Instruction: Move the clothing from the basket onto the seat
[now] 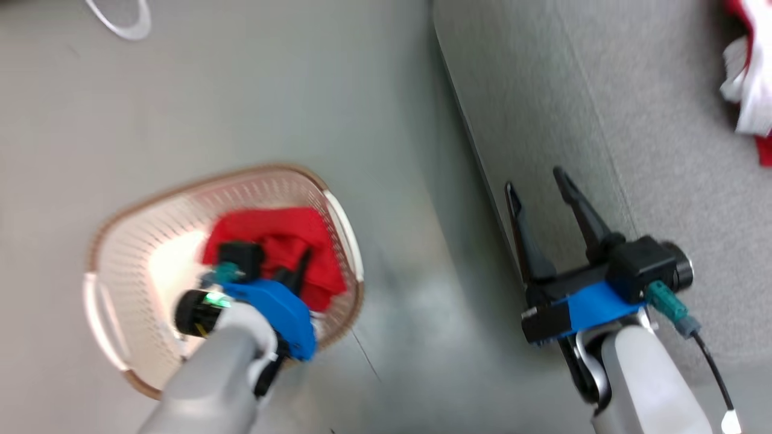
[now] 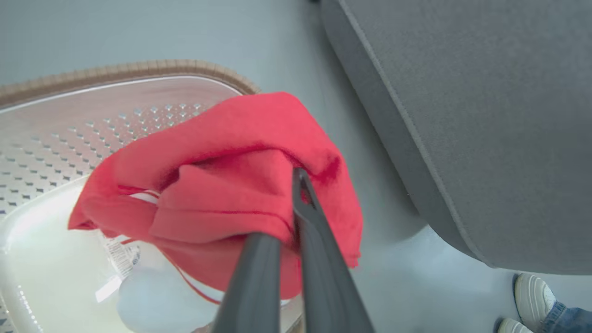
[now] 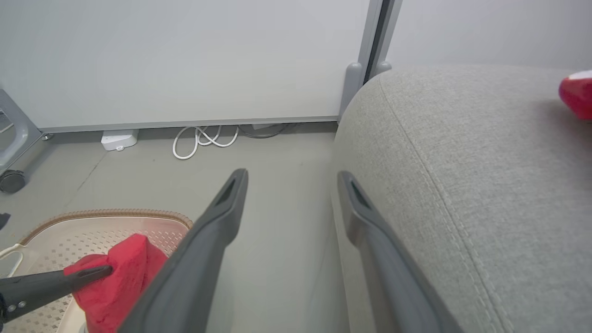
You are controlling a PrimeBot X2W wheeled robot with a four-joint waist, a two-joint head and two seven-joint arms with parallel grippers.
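Left hand (image 2: 293, 189) points down, pinching clothing (image 2: 222, 152) over basket (image 2: 138, 69).

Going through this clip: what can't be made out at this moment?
1. Left wrist view: the left claw has its tips buried in the red garment, so how much cloth they pinch is hidden.
2. Head view: the basket is motion-blurred, and that garment covers part of its floor.
3. Head view: the red-and-white clothing on the seat is cut by the right edge, so the count is unclear.
4. Left wrist view: a person's shoes are cut by the corner.
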